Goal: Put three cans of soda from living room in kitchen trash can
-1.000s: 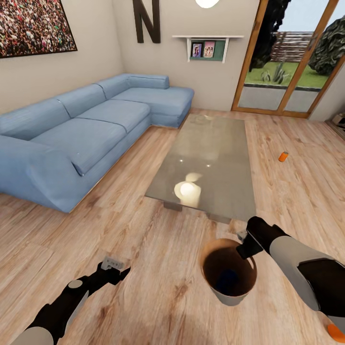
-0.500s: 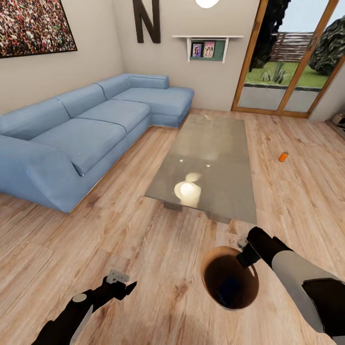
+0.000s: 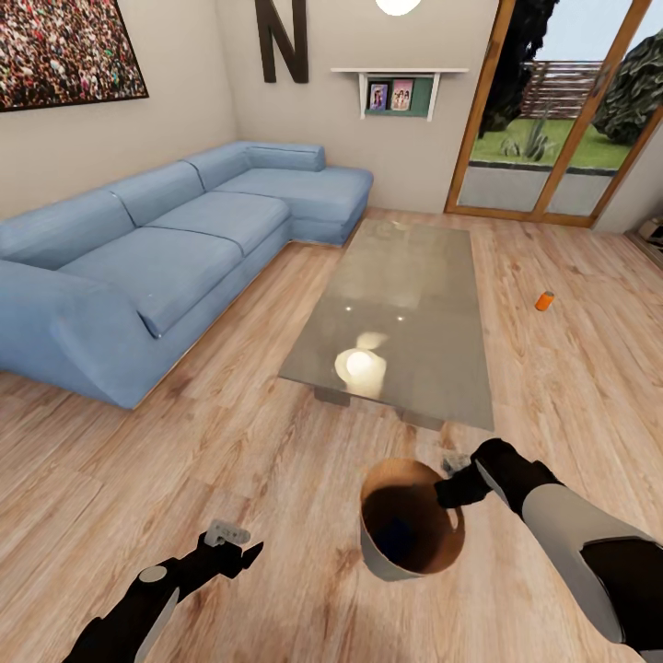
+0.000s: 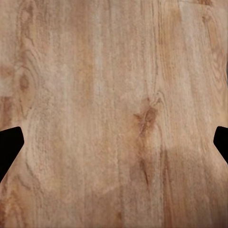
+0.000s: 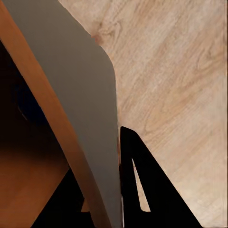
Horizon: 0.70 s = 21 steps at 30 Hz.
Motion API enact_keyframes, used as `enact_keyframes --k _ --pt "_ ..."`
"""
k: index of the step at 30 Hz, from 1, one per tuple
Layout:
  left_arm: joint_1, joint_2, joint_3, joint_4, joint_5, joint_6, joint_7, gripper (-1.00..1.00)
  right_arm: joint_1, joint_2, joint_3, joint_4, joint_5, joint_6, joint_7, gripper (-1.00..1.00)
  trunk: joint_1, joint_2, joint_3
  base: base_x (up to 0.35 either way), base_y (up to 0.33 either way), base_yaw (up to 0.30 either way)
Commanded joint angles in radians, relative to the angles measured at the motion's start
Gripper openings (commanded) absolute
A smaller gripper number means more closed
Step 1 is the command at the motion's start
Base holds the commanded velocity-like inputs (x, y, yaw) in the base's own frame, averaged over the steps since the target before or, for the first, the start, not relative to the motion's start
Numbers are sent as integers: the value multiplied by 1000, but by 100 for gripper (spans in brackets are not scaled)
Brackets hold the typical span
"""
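Nearest you, your left gripper [image 3: 238,547] hangs low over the light wood plank floor [image 3: 276,460], jaws apart and holding nothing; in the left wrist view only the two dark fingertips [image 4: 9,147] flank bare boards. Your right gripper [image 3: 453,483] has its jaws clamped on the rim of the small round tapered trash can [image 3: 410,531], grey outside and coppery brown inside. The can is tilted with its mouth toward the camera, and something dark blue sits deep inside it, too dim to identify. In the right wrist view the grey wall of the can [image 5: 80,95] runs between the black fingers [image 5: 147,190]; whether the can's base touches the floor can't be told.

Just beyond it is the long grey glossy low surface [image 3: 405,313], bare apart from light reflections. To the left is the light blue corner sofa [image 3: 175,249]. One small bright orange soda can [image 3: 545,300] stands on the floor to the right of the surface, well apart from the trash can. Farthest back are the wood-framed glass doors [image 3: 552,120].
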Motion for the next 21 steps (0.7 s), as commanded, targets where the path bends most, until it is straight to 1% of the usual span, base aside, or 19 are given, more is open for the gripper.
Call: enact_keyframes --k 1,14,17,21 --pt "0 0 0 0 0 0 0 100 -1 0 -20 -1 -91 18 11 -100 0 0 0 0 0 0" --pt "0 -1 -2 0 0 0 -1 100 -1 0 -21 -1 -91 17 11 -100 0 0 0 8 -4 0" --pt "0 -1 -2 0 0 0 -1 100 -1 -1 -22 -3 -91 17 10 -100 0 0 0 102 -152 0" --pt "0 -1 -3 0 0 0 -1 100 -1 -1 -23 -4 -91 17 8 -100 0 0 0 122 -233 0"
